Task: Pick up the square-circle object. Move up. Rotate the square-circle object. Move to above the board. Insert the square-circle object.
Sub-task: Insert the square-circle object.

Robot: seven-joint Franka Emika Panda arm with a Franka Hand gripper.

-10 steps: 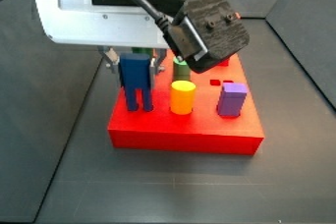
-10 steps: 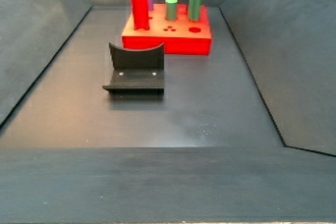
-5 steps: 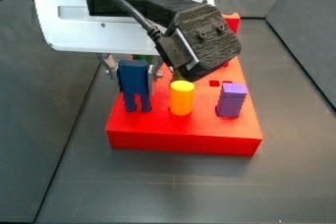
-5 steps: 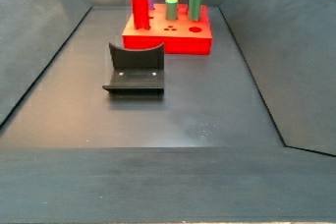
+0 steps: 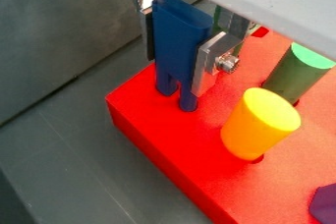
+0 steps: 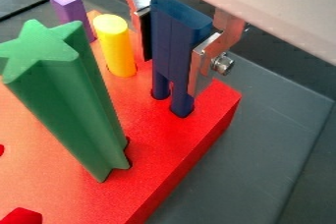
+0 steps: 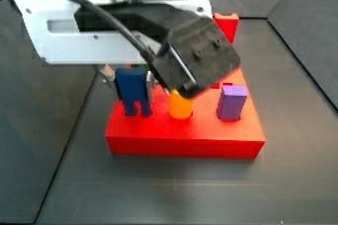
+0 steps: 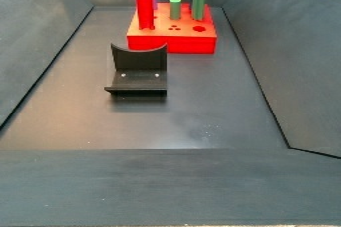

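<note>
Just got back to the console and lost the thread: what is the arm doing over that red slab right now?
The gripper is down over the thick red square board, its flat silver fingers on either side of the slim dark blue square-circle object. That peg stands upright with its lower end in the board's top. Whether the fingers press on it cannot be told. A yellow cylinder, a green star peg and a short purple peg stand in the board too. The dark L-shaped fixture sits apart on the floor.

A dull dark grey floor lies between sloping dark walls, evenly lit.
</note>
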